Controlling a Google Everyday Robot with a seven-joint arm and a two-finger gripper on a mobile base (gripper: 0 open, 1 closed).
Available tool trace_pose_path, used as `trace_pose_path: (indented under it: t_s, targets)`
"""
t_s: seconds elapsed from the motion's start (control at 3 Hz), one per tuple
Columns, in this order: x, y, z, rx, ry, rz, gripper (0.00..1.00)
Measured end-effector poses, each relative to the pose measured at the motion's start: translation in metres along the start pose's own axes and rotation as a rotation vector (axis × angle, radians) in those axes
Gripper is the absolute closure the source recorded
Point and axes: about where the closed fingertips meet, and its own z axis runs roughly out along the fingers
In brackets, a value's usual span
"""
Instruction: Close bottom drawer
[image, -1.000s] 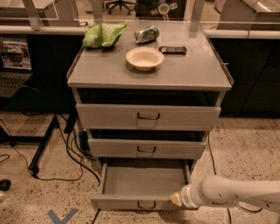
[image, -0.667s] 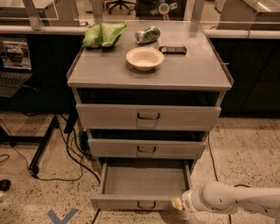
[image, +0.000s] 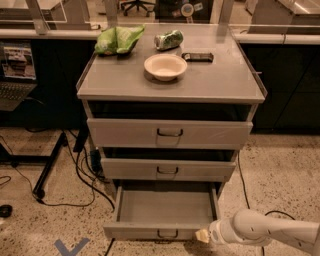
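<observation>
The bottom drawer (image: 165, 207) of the grey cabinet is pulled out, showing its empty inside. Its shallow front panel (image: 150, 232) has a small dark wire handle (image: 167, 234) at centre. My gripper (image: 203, 236) is at the end of the white arm (image: 265, 231) that comes in from the lower right. It sits at the right end of the drawer's front panel, close to its corner. The fingers show as a pale tan tip past the wrist.
The middle drawer (image: 167, 169) and top drawer (image: 170, 132) stand slightly out. On the cabinet top (image: 120, 80) are a white bowl (image: 165, 66), a green bag (image: 117, 39), a can (image: 168, 39) and a dark flat object (image: 197, 57). Cables (image: 75, 175) lie on the floor at left.
The arm has dropped lower and slid a little right, so the gripper now sits at the front panel's right corner. The drawer stands as far out as before.
</observation>
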Motion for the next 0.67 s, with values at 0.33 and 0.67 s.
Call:
trace_pose_path:
  t_s: [0.33, 0.67]
  targets:
    - [0.001, 0.004, 0.0, -0.011, -0.005, -0.009, 1.0]
    - [0.013, -0.003, 0.023, -0.054, -0.016, -0.007, 1.0]
